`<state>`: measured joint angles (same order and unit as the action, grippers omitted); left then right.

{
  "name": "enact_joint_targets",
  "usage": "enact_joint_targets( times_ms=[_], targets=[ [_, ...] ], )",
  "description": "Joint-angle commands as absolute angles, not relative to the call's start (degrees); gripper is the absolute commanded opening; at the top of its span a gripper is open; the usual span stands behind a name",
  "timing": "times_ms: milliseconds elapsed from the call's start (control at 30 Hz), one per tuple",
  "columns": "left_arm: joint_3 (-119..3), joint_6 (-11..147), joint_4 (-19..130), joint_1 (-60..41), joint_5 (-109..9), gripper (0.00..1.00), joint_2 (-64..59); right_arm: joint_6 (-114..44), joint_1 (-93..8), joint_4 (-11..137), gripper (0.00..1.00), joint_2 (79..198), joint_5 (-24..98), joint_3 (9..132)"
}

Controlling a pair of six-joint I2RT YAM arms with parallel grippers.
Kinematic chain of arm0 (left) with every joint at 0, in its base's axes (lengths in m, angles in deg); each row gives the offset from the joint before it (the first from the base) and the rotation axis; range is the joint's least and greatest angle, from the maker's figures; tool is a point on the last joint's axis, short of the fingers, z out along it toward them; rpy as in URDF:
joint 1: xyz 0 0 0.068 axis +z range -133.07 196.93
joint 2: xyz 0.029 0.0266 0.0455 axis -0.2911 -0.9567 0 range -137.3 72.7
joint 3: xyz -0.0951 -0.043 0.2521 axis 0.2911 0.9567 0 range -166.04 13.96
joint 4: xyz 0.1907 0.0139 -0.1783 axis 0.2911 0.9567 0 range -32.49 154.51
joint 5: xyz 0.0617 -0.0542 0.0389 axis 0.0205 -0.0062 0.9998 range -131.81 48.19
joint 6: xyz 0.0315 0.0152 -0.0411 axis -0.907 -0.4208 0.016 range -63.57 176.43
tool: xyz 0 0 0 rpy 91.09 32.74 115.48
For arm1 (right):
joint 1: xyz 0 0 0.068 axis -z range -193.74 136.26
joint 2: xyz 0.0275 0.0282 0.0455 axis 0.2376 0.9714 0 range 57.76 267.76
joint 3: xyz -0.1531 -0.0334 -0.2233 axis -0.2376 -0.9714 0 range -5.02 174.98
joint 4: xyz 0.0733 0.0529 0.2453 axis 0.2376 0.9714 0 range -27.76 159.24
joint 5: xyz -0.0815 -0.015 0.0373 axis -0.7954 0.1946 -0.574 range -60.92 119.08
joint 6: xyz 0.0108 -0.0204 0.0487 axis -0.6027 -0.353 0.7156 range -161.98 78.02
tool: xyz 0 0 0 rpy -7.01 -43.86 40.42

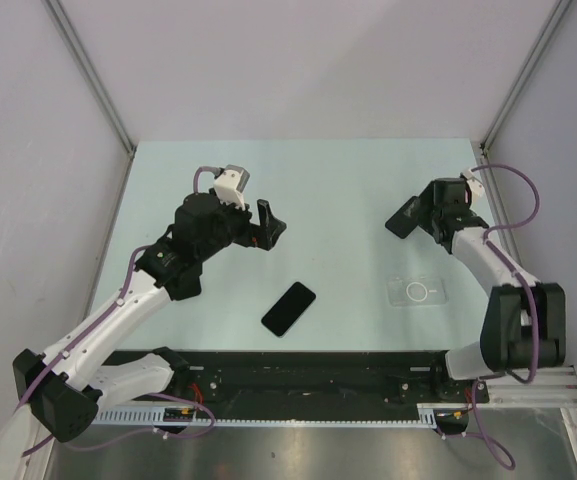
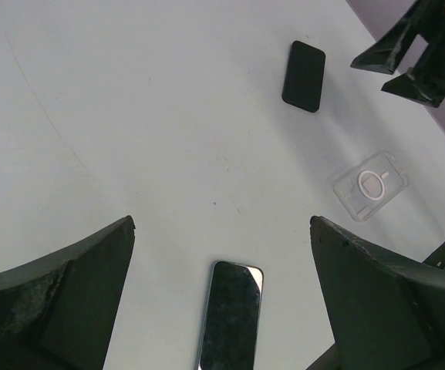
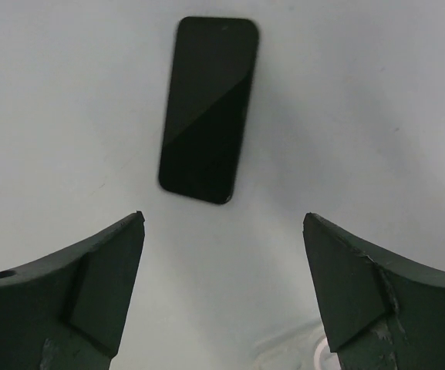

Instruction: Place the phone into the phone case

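A black phone lies flat near the table's front middle; in the left wrist view it sits just below and between my left fingers. A second black phone lies further back on the right, ahead of my right gripper, and shows in the right wrist view and the left wrist view. The transparent phone case with its white ring lies flat at the right front, also seen from the left wrist. My left gripper hovers open and empty. My right gripper is open and empty.
The pale table is bounded by grey walls at the back and both sides. A black rail with the arm bases runs along the near edge.
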<state>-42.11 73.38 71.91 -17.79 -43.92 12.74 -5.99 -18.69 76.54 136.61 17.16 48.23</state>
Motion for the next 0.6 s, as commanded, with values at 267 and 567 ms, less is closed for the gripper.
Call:
enact_joint_targets(
  times_ms=[267, 567],
  targets=[
    [-44.6, 76.3, 71.3, -17.6, -47.2, 1.0, 14.6, -7.2, -18.8, 79.5, 0.92, 162.3, 4.2, 71.4],
    [-44.3, 77.6, 71.1, -17.5, -48.8, 1.0, 14.7, -5.8, -21.5, 83.9, 1.0, 173.2, -0.4, 80.6]
  ],
)
